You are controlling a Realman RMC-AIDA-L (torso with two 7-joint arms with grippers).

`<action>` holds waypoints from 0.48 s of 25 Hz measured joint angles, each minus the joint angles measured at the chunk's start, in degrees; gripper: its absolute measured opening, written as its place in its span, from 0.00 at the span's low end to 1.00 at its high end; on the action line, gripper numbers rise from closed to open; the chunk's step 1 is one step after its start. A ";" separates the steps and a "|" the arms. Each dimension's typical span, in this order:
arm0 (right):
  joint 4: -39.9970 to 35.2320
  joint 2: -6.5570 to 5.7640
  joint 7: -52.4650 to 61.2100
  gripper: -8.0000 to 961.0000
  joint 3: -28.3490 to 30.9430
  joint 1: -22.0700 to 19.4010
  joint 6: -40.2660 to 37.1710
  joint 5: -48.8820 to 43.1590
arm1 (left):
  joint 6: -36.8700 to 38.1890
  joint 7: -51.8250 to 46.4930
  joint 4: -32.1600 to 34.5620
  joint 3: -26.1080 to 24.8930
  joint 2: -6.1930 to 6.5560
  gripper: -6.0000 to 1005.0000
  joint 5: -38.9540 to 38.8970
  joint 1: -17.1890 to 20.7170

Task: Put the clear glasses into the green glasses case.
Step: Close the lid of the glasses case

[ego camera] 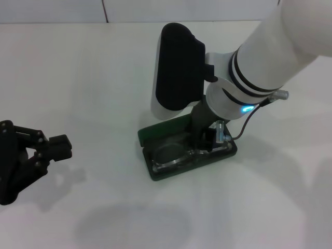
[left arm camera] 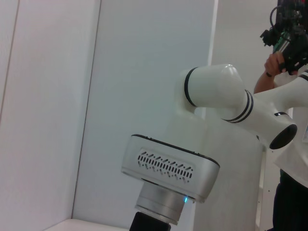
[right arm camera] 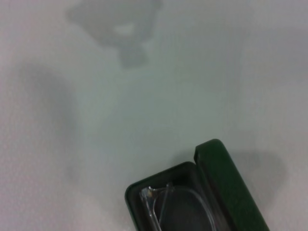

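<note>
The right gripper (ego camera: 210,136) is down at the right end of the green glasses case (ego camera: 155,134), just right of centre in the head view. Its dark fingers reach into the open tray, but the wrist body hides the tips, so I cannot tell just what they are closed on. The clear glasses (ego camera: 174,155) already lie inside the tray, so the step in hand looks like the release and withdrawal.

To do it well, I would have the fingers part fully before any lift, then rise straight up so that no fingertip hooks a temple and drags the frame out. The lid stands open along the case's upper edge (close behind the wrist), so the exit should avoid knocking it. Before closing, check that nothing overhangs the rim.

The glasses are colourless and fully transparent, showing mostly as pale outlines and glints against the dark lining. In the right wrist view, at the bottom centre, one lens outline and a folded temple (right arm camera: 166,204) sit within the tray's corner. The case (right arm camera: 226,187) is dark green with rounded corners.

The left gripper (ego camera: 49,148) hovers at the lower left of the head view, well apart from the case, its fingers nearly closed and holding nothing.
</note>
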 joint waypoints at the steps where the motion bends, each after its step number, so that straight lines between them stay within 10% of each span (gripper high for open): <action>1: 0.18 0.00 0.00 0.18 0.00 -0.05 0.11 -0.01 | 0.00 0.00 0.00 0.00 0.00 0.10 -0.02 0.00; 12: 0.97 0.00 -0.12 0.18 2.28 -1.46 1.47 -0.13 | 0.00 0.03 0.00 0.00 -0.04 0.10 0.00 0.17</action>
